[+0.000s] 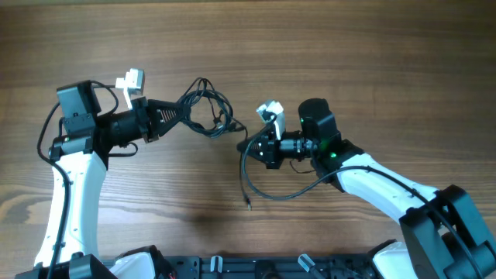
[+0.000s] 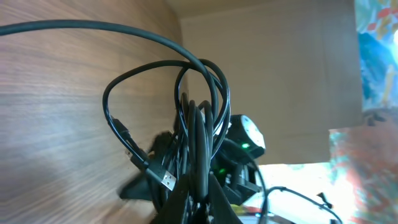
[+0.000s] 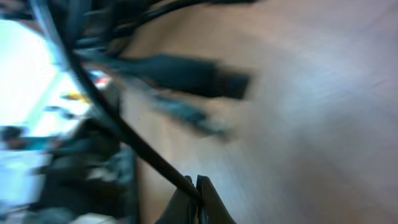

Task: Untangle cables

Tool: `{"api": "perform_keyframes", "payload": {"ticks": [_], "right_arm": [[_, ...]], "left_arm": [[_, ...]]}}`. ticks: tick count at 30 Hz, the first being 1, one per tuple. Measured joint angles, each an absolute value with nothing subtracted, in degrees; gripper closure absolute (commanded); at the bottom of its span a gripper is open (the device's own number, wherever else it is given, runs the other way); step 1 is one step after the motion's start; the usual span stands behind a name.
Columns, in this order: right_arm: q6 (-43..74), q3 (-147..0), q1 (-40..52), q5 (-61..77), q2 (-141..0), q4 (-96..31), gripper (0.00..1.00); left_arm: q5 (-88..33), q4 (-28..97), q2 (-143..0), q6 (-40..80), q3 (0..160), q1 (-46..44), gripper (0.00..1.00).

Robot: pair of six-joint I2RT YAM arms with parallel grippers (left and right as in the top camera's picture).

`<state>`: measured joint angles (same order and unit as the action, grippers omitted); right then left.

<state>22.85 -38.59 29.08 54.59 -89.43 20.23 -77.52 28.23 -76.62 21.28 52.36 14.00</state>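
A knot of thin black cables (image 1: 203, 108) hangs above the table's middle, held at its left side by my left gripper (image 1: 172, 115), which is shut on it. In the left wrist view the cable loops (image 2: 199, 118) rise from between the fingers (image 2: 202, 199), and a USB plug (image 2: 166, 179) hangs at the left. My right gripper (image 1: 252, 146) is shut on one black cable (image 1: 267, 192) that loops down and ends in a small plug (image 1: 249, 205). In the right wrist view that cable (image 3: 124, 134) runs diagonally into the closed fingers (image 3: 198, 186).
The table is brown wood (image 1: 372, 62). The arm bases and a black rail (image 1: 256, 267) sit along the front edge. Thicker black wires run along each arm.
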Motion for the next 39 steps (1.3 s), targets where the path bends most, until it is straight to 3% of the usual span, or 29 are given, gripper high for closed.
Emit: {"api": "perform_keyframes", "payload": {"ticks": [5,13,19,26,39], "right_arm": [[30.74,-38.52,27.88,70.89,-89.56,23.49,0.95],[55.27,-38.06,27.7,80.71,-90.08,60.45,0.95],[58.63,-38.06,27.7,77.12,-90.08,53.76,0.96],[49.84,-38.06,27.7,64.4,-90.08,39.64,0.95],[48.77,-38.04,25.63,51.94,-90.11,38.28,0.95]], "left_arm": [[-73.25,28.23,-76.62,19.97,52.36,13.89,0.96],[-67.48,28.25,-76.62,19.55,52.36,5.96,0.96],[-64.71,27.97,-76.62,19.55,52.36,-0.05,0.96],[-65.73,27.81,-76.62,19.55,52.36,-0.16,0.96],[-65.82,29.5,-76.62,12.43,52.36,-3.53,0.96]]}}
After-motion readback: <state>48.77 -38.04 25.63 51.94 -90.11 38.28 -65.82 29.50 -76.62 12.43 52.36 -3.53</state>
